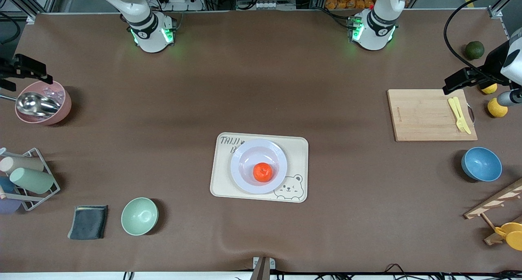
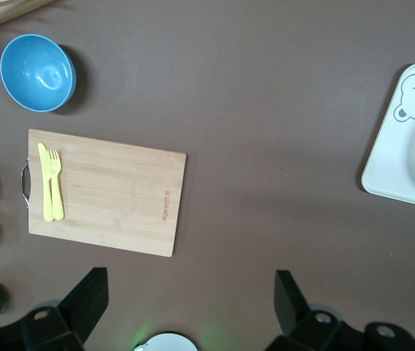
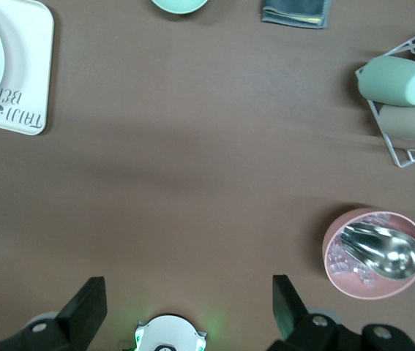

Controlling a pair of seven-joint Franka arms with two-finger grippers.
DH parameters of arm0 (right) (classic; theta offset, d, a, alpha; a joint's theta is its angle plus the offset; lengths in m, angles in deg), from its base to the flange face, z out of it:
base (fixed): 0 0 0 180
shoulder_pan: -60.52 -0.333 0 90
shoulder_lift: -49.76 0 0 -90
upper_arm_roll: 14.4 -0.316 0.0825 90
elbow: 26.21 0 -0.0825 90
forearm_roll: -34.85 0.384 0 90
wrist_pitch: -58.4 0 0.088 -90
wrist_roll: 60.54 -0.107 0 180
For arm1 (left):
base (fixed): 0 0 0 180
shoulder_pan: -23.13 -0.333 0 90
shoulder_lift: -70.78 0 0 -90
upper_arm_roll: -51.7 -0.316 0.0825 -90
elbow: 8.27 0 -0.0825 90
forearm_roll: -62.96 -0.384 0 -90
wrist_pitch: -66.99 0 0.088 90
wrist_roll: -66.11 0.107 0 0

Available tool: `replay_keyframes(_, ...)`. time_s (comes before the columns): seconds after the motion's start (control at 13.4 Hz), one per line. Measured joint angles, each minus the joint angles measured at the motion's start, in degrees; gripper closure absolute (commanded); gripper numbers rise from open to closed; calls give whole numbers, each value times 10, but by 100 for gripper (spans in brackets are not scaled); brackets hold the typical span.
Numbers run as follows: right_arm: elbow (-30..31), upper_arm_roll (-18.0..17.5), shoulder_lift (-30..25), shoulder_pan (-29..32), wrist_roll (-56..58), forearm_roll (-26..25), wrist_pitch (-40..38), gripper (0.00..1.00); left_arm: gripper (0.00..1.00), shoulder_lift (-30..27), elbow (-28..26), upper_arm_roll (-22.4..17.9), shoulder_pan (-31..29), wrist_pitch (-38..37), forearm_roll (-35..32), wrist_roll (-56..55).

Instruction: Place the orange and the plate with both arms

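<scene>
My jaws are wide apart and hold nothing. From the front, the orange [image 1: 263, 172] sits in the plate [image 1: 258, 166] on the bear tray [image 1: 220, 186], so the job looks done. My left gripper [image 2: 185, 303] hangs near the cutting board [image 2: 112, 194]. My right gripper [image 3: 185, 303] hangs near the pink bowl [image 3: 374, 254].

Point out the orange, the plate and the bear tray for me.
orange [image 1: 263, 172], front view, middle of the fruit.
plate [image 1: 244, 151], front view, bare rim, on the side toward the robots' bases.
bear tray [image 1: 299, 149], front view, bare corner toward the left arm's end of the table.
</scene>
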Motion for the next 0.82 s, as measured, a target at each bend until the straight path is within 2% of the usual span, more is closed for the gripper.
replay_keyframes(0.82,10,-14,-13,0,-13,-19,42,0,0,0,1,-3,0,0,-5,33)
